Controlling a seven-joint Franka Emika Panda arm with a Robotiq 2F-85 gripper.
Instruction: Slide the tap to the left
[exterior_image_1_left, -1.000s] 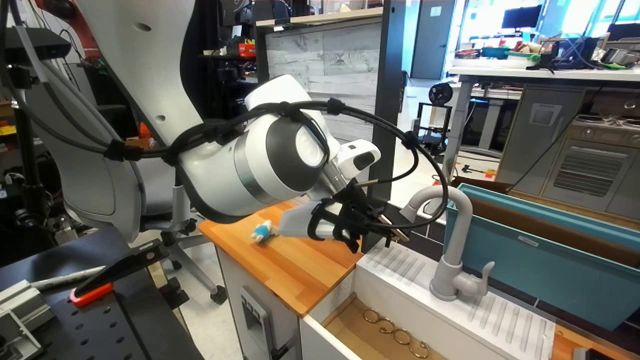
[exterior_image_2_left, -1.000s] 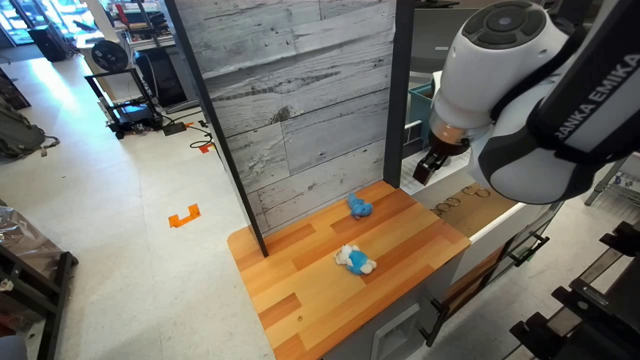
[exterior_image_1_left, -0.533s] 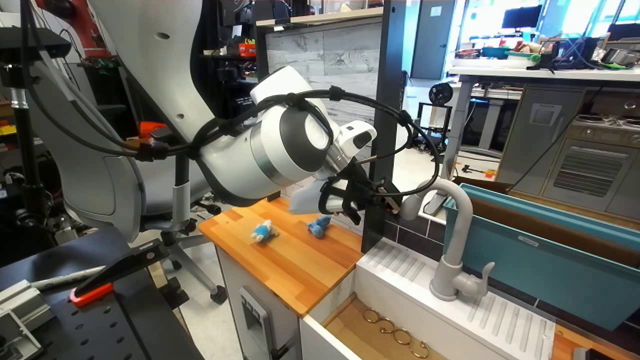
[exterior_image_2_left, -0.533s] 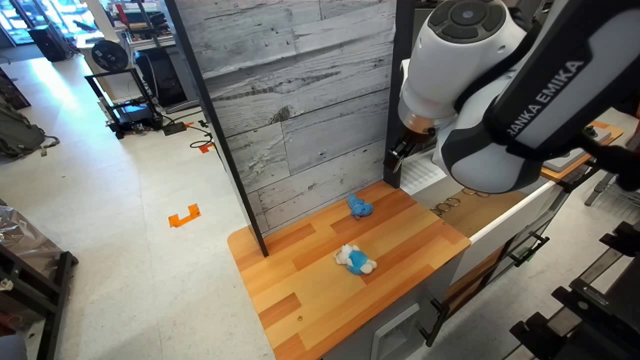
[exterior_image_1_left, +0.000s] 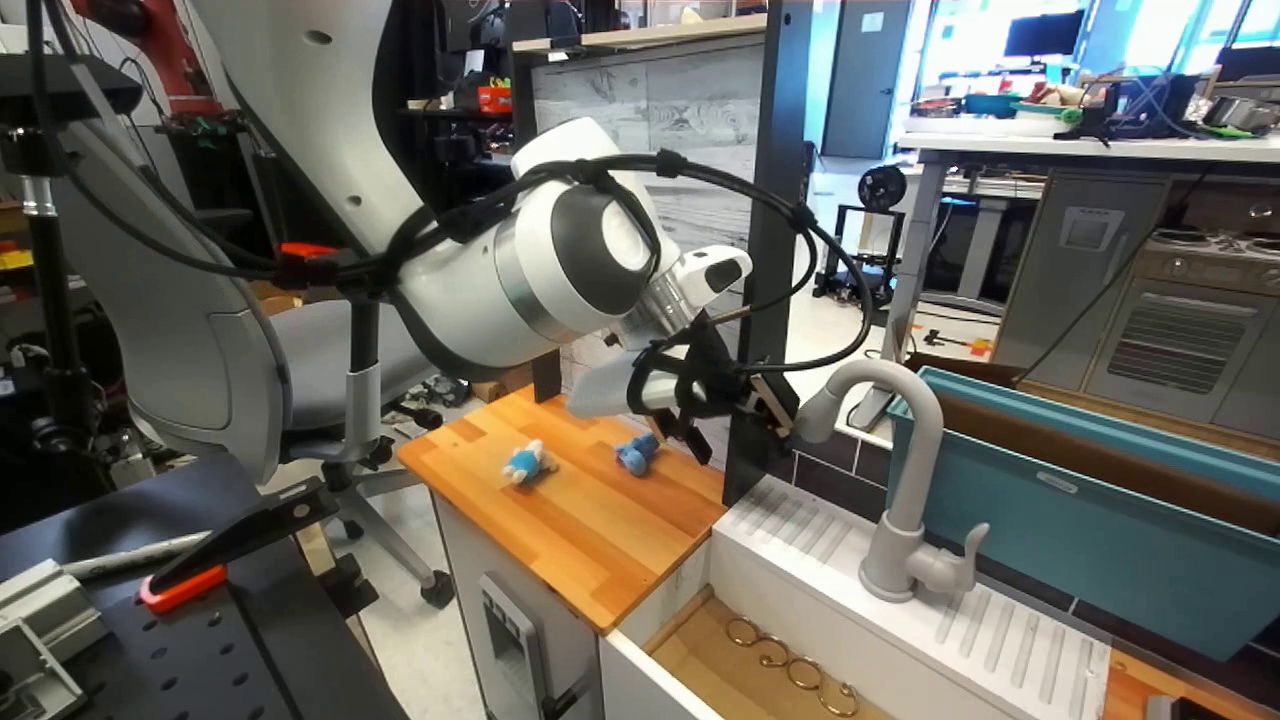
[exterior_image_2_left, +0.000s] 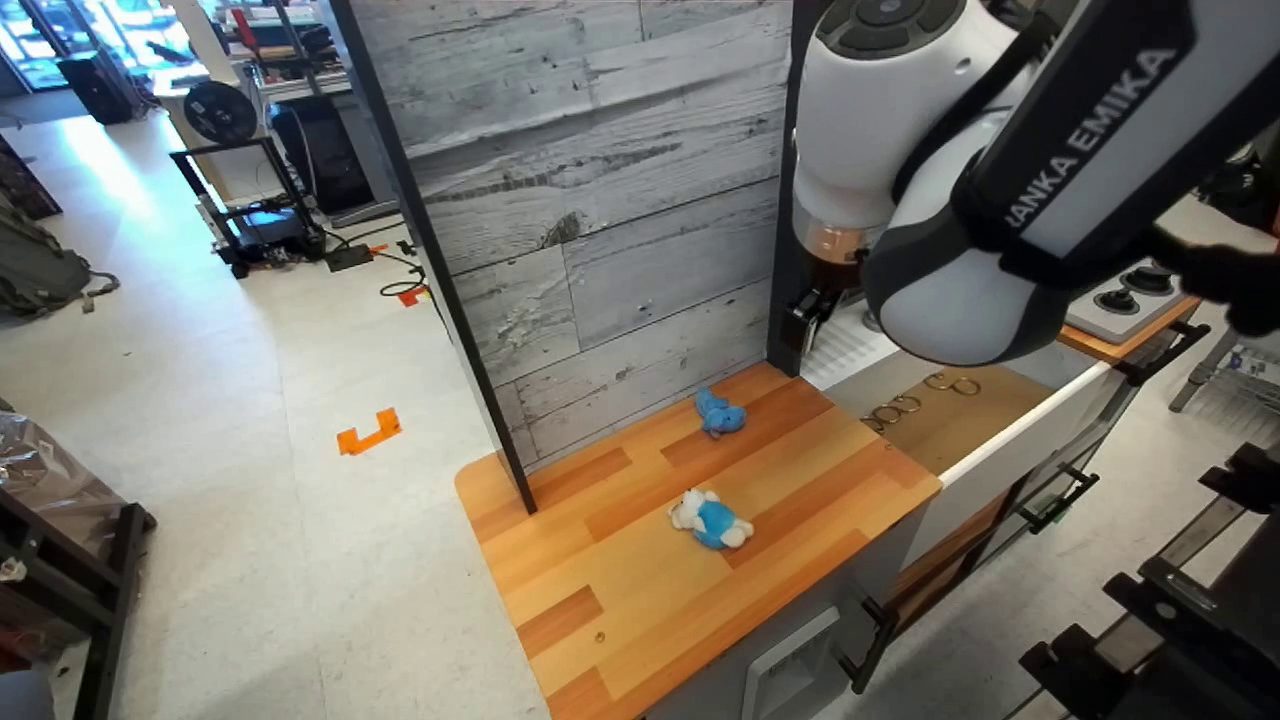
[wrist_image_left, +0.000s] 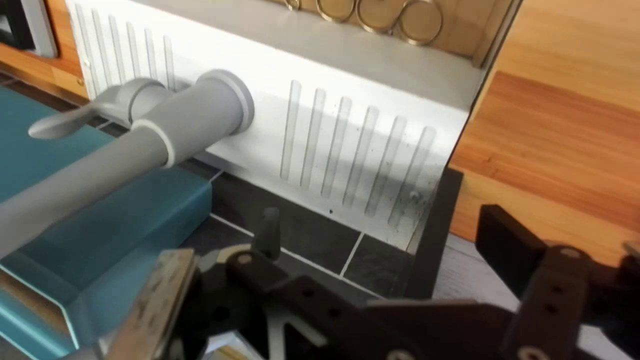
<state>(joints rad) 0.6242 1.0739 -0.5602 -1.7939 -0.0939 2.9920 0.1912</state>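
The tap (exterior_image_1_left: 915, 480) is a light grey gooseneck standing upright on the white sink ledge, its spout arching left in an exterior view. My gripper (exterior_image_1_left: 738, 428) is beside the spout's tip, on its left, at about the tip's height. One finger is very close to the tip; I cannot tell whether they touch. In the wrist view the gripper (wrist_image_left: 382, 225) is open, with nothing between its fingers. The tap's base and neck (wrist_image_left: 205, 110) show there at upper left; the neck runs off the left edge. In an exterior view the gripper (exterior_image_2_left: 805, 322) shows; the arm hides most of the tap.
A black post (exterior_image_1_left: 775, 200) and wood-look panel (exterior_image_2_left: 620, 180) stand close behind the gripper. A teal planter (exterior_image_1_left: 1080, 510) sits behind the tap. A wooden counter (exterior_image_1_left: 600, 560) holds a white-and-blue toy (exterior_image_1_left: 527, 463) and a blue toy (exterior_image_1_left: 637, 455). Gold rings (exterior_image_1_left: 790, 665) lie in the sink.
My gripper has risen and moved a little left in an exterior view, uncovering the blue toy. Over the last half second the spout's tip has shifted very slightly left.
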